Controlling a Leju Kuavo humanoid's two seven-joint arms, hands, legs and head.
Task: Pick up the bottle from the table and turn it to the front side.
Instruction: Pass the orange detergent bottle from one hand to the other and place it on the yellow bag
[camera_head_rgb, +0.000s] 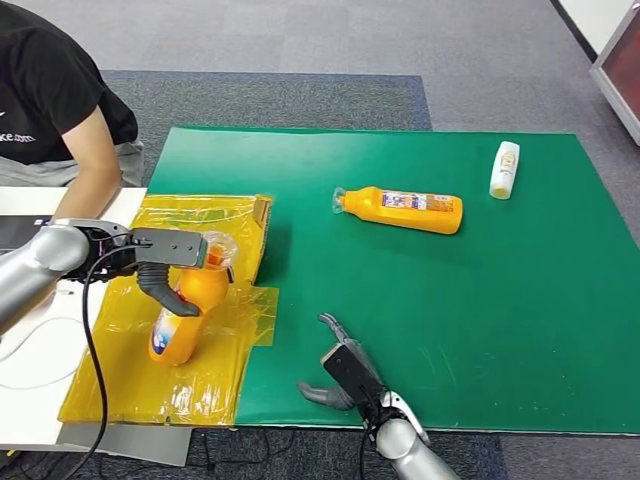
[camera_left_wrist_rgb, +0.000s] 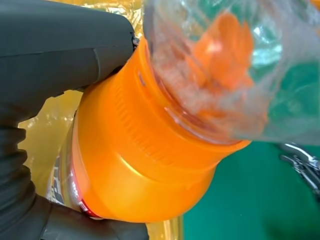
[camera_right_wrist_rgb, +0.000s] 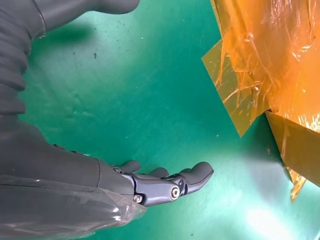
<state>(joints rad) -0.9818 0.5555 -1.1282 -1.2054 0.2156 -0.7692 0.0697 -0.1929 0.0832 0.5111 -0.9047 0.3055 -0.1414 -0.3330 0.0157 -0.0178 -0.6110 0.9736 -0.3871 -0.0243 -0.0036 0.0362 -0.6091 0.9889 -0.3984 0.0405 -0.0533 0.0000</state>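
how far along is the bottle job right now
Done: the left hand grips the orange plastic bottle over the yellow film sheet. In hand: the bottle is tilted in that grip. Left: whether its front faces out is unclear. The right hand hovers open.

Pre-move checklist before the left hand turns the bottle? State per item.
1. Left hand grips the orange plastic bottle with the clear cap cover: ok, thumb and fingers wrap its upper body.
2. Bottle lifted off the yellow crinkled film: cannot tell, its base looks close to the film.
3. Label facing front: cannot tell, just a slice of label shows near the base.
4. Right hand free: ok, open over the green mat, holding nothing.
5. Second orange bottle and small white bottle out of the way: ok, lying far across the mat.
6. Person's arm nearby: not ok, close beside the film.
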